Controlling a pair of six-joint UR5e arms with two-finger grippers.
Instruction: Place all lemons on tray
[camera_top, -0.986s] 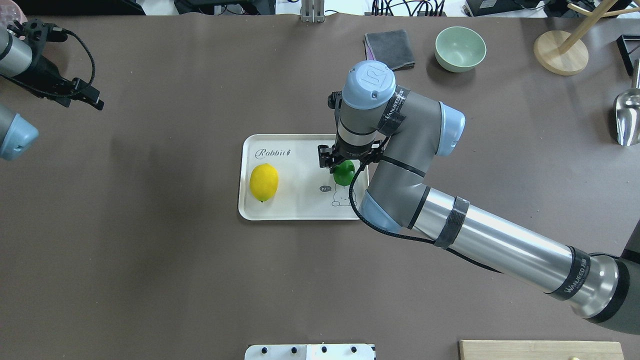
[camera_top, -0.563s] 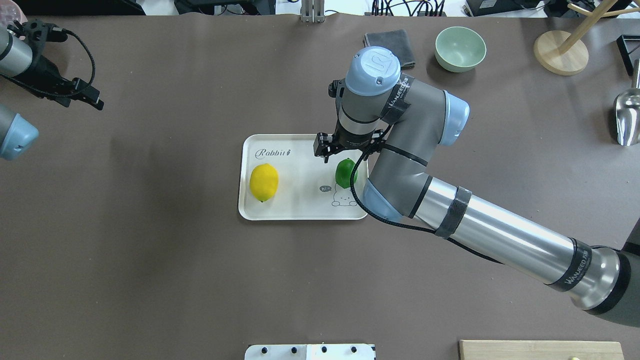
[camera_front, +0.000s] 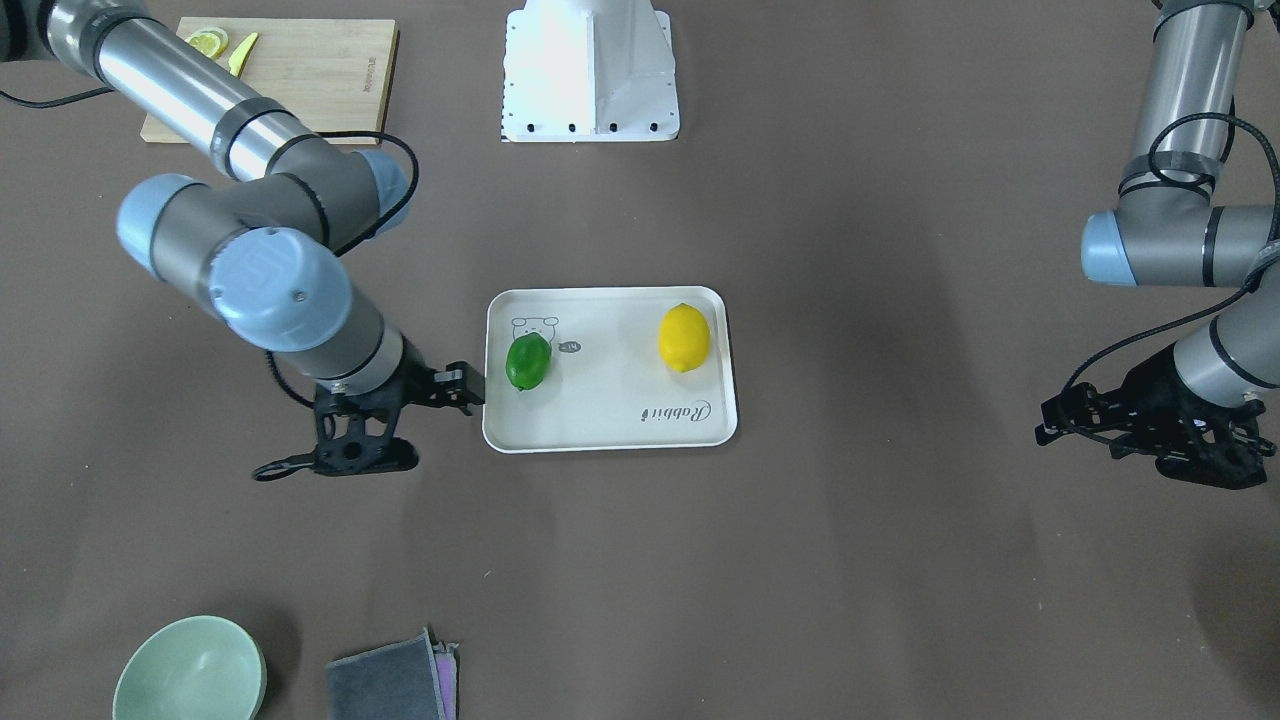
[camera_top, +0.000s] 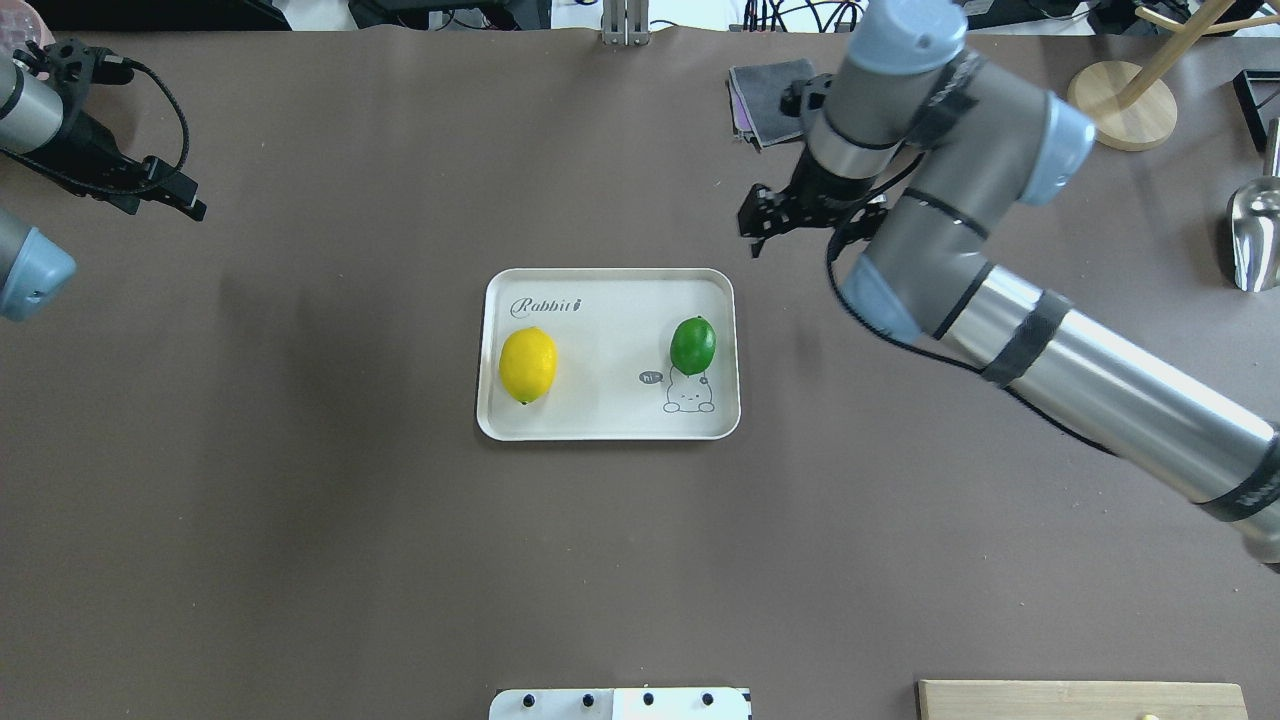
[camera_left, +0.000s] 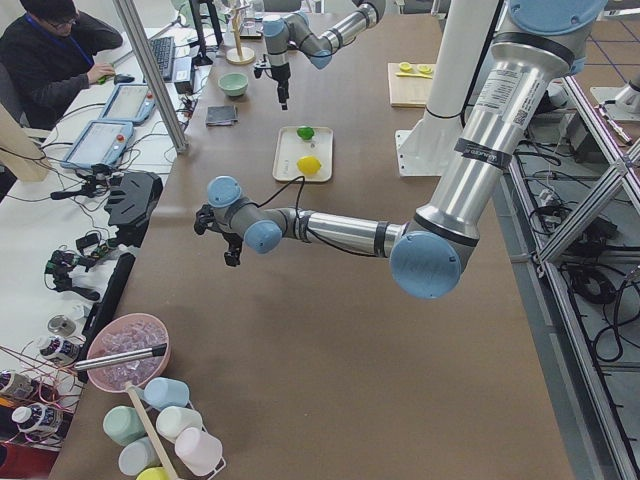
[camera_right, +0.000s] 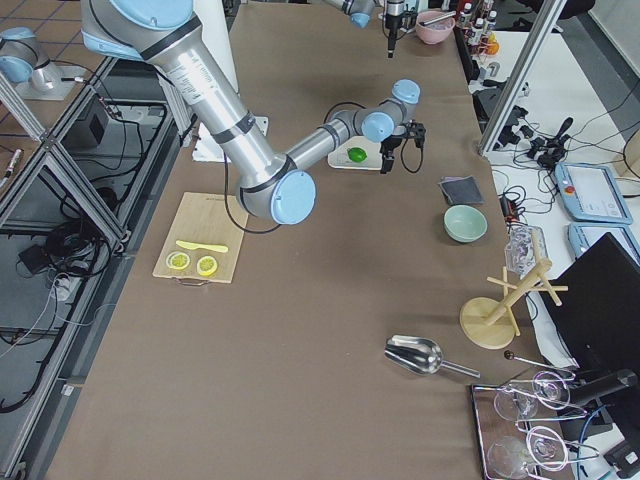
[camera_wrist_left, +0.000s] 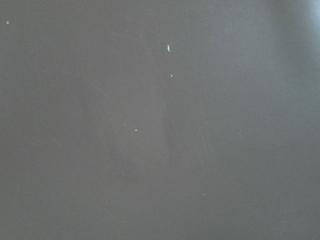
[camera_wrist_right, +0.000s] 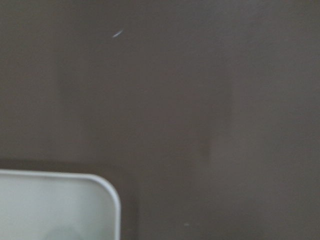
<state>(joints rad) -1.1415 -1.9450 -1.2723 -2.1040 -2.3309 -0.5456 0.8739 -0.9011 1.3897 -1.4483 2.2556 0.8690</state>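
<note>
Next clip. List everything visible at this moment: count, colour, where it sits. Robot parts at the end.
table: one, brown surface.
tray: one, off-white, centre of the table.
yellow lemon: one, on the tray, toward the robot's left.
green lemon: one, on the tray, toward the robot's right.
bowl: one, pale green, far edge.
cloth: one, dark grey, folded, beside the bowl.
cutting board: one, wooden, near edge on the robot's right.
lemon slices: two, yellow, on the cutting board.
scoop: one, metal, right edge.
wooden stand: one, far right corner.
right gripper: open, empty, beyond the tray's far right corner.
left gripper: far left; open.
</note>
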